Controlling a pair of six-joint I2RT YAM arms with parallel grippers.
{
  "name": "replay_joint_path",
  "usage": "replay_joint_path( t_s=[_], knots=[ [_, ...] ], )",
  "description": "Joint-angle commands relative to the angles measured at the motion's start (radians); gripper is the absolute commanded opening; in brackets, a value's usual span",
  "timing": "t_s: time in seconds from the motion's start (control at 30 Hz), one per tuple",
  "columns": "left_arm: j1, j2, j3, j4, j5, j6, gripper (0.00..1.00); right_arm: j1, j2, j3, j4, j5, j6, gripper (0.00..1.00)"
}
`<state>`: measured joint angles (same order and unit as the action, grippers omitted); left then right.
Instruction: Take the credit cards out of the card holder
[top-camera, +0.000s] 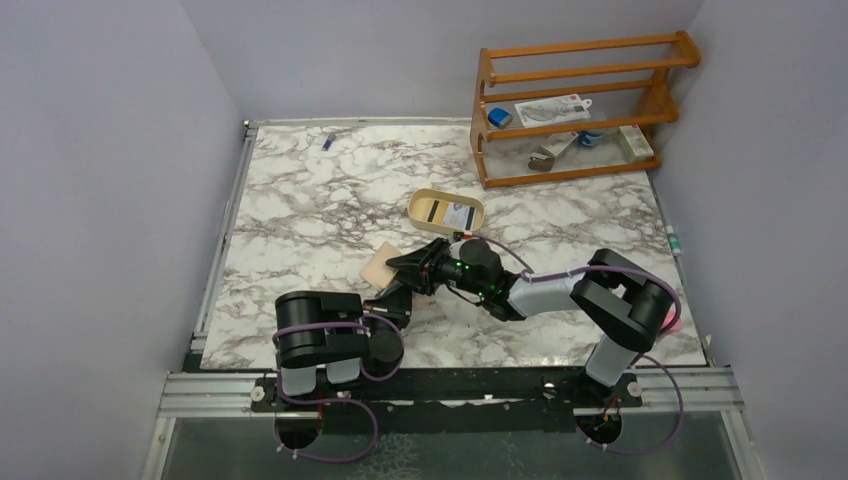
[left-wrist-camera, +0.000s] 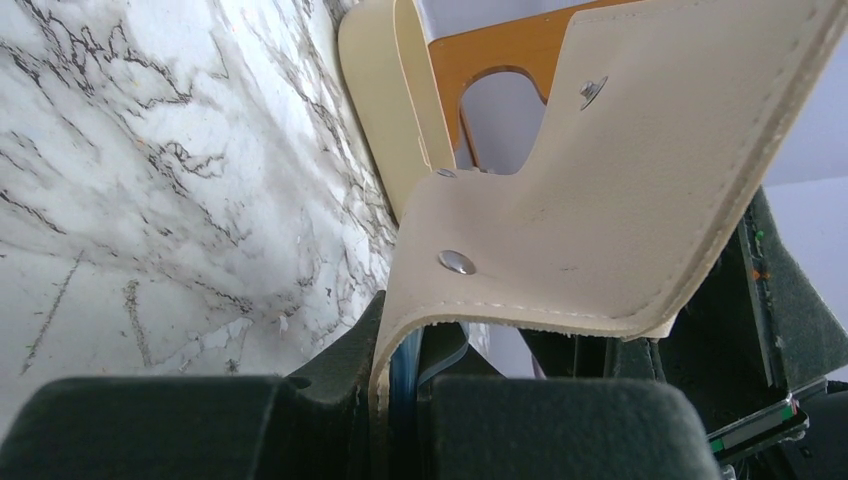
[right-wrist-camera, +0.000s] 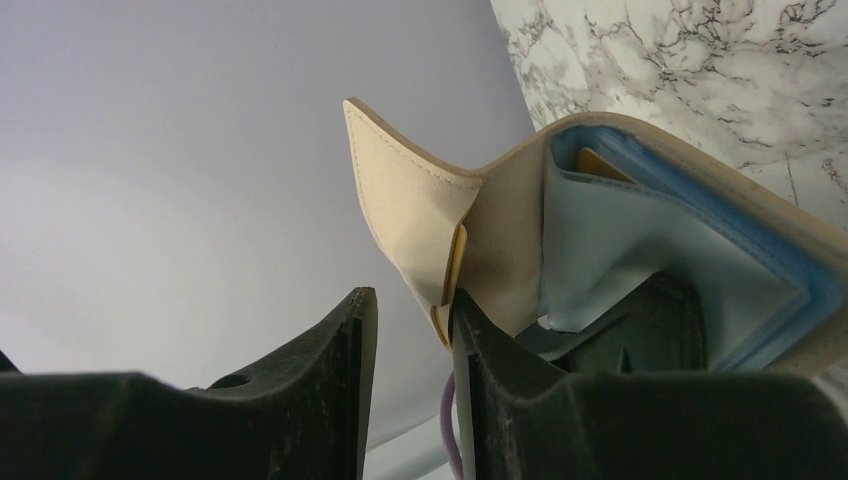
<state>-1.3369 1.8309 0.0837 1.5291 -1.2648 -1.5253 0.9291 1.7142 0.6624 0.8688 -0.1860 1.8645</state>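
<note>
— Where's the left arm (top-camera: 320, 335)?
— Folded low, lower left of centre; left gripper (left-wrist-camera: 400, 392) clamped tight on the card holder (left-wrist-camera: 600, 200)
— And the right arm (top-camera: 545, 292)?
— Stretched from lower right toward centre, right gripper (right-wrist-camera: 412, 330) jaws parted

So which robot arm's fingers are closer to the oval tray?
Right. The right fingers sit just in front of the tray, beside the card holder. The left fingers are farther back toward the robot, clamped on the card holder.
</note>
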Motion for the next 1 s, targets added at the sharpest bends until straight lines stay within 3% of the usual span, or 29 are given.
replay_joint_path(
  t_s=[0.0, 0.1, 0.23, 0.3, 0.5, 0.63, 0.7, 0.87, 0.97],
  knots=[
    [0.026, 0.023, -0.029, 0.261, -0.041, -0.038, 0.0, -0.004, -0.087, 0.019, 0.08, -0.05, 0.003, 0.36],
    [0.029, 0.024, -0.029, 0.262, -0.037, -0.043, 0.0, -0.004, -0.091, 0.026, 0.058, -0.054, -0.008, 0.32],
    [0.031, 0.023, -0.023, 0.261, -0.023, -0.036, 0.0, -0.004, -0.077, 0.04, 0.055, -0.062, -0.011, 0.08],
    [0.031, 0.027, -0.021, 0.262, -0.021, -0.04, 0.0, -0.004, -0.064, 0.045, 0.055, -0.069, -0.009, 0.06],
    [0.033, 0.037, -0.018, 0.262, -0.018, -0.054, 0.0, -0.004, -0.04, 0.051, 0.073, -0.082, -0.002, 0.06],
    [0.034, 0.042, -0.022, 0.261, -0.019, -0.067, 0.0, -0.004, -0.03, 0.048, 0.088, -0.087, -0.004, 0.25],
    [0.035, 0.043, -0.023, 0.262, -0.019, -0.071, 0.0, -0.005, -0.02, 0.047, 0.101, -0.092, 0.0, 0.29],
    [0.036, 0.047, -0.025, 0.262, -0.018, -0.081, 0.0, -0.005, -0.007, 0.05, 0.102, -0.102, 0.005, 0.29],
    [0.039, 0.047, -0.027, 0.261, -0.018, -0.086, 0.0, -0.005, -0.008, 0.05, 0.087, -0.103, 0.007, 0.24]
  ],
)
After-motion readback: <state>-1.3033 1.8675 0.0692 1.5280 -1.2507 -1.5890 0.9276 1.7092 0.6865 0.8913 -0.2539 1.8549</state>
